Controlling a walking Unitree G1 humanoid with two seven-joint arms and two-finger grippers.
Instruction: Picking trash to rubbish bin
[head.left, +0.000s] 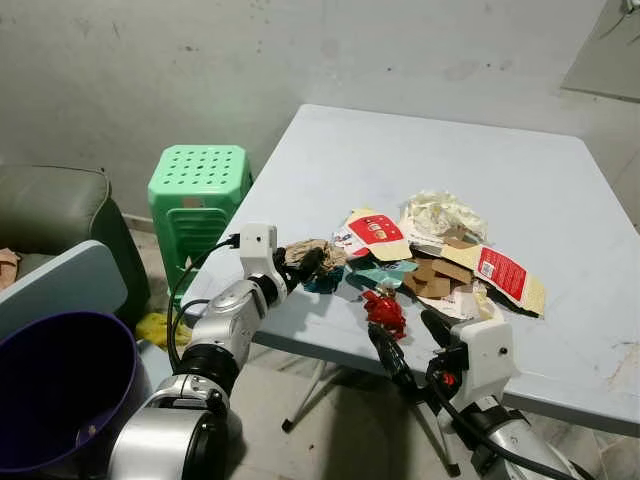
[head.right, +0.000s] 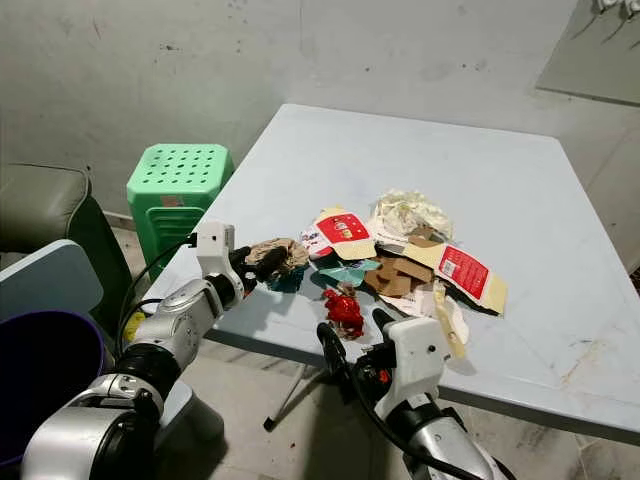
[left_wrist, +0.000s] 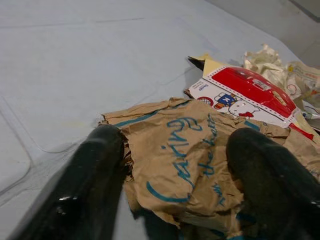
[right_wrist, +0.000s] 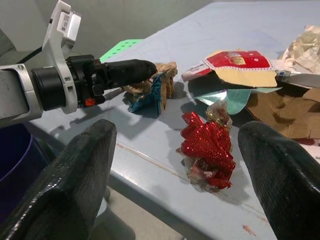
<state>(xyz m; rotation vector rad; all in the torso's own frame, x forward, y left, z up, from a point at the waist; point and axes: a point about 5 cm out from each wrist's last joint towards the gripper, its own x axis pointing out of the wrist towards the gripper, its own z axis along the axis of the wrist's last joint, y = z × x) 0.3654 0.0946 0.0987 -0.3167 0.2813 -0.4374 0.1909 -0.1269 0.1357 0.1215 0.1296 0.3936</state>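
While the head camera looks down on the scene, findings read as follows.

Rubbish bin: purple rubbish bin (head.left: 60, 385) stands on the seat of a grey-blue chair at the robot's left, below the surface edge; cut off by the frame, interior dark, 1 small pale scrap low on its inner wall, other contents not discernible.
Panel: grey-blue panel just behind the bin rim; its attachment cannot be determined.
Surface: pale blue surface (head.left: 400, 160) carrying a heap of trash near its front edge.
Brown paper: crumpled brown paper (left_wrist: 185, 155) with blue lettering at the heap's left end, over a teal scrap, lying on the surface.
Left gripper: left gripper (head.left: 308, 262) has its 2 fingers spread to either side of the brown paper; whether they press it cannot be determined.
Red foil: crumpled red foil wrapper (right_wrist: 207, 150) near the front edge, apart from other pieces.
Right gripper: right gripper (right_wrist: 185, 175) open, hovering just off the front edge, facing the red foil without touching.
Other trash: red-and-white carton (head.left: 375, 232), brown cardboard pieces (head.left: 435, 275), crumpled white paper (head.left: 440, 212), second red-labelled carton (head.left: 505, 275); overlapping, lower items partly hidden.
Surroundings: green plastic stool (head.left: 198, 195) beside the surface; dark chair (head.left: 55, 210) cut off at left.
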